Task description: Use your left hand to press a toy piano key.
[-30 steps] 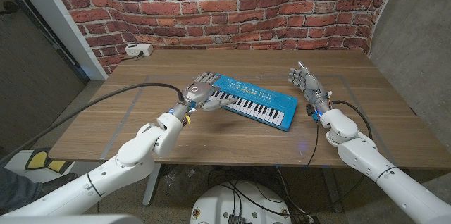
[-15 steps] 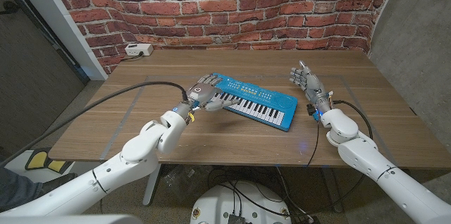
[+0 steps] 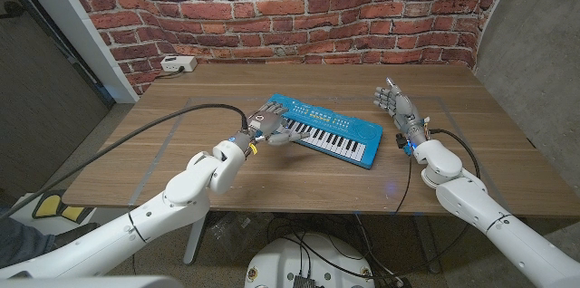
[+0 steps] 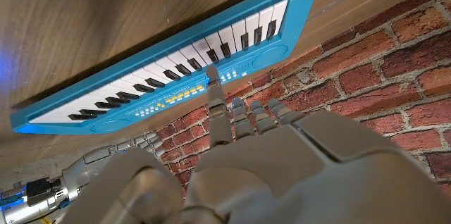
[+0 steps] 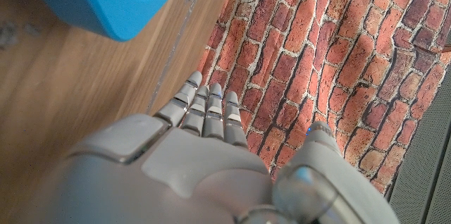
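Toy piano [image 3: 323, 130] lies angled mid-surface [image 3: 181, 157], keys toward the robot, prob. for easy reach. Left hand [image 3: 269, 129] is over the piano's left end, holding nothing: one finger straight out at the keys, rest slightly bent. Right hand [image 3: 394, 106] waits just right of the piano, open, fingers up.

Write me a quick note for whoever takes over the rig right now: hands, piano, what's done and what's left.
Left hand: holds nothing, one finger stretched out over the toy piano, at the keys near its left end; the other fingers are slightly bent. Whether the finger touches a key cannot be told.
Right hand: open and upright above the table, right of the piano, apart from it.
The piano lies slanted at mid-table.
Done: left hand brought over the keys.
Left: likely push the finger down onto a key, then lift off.
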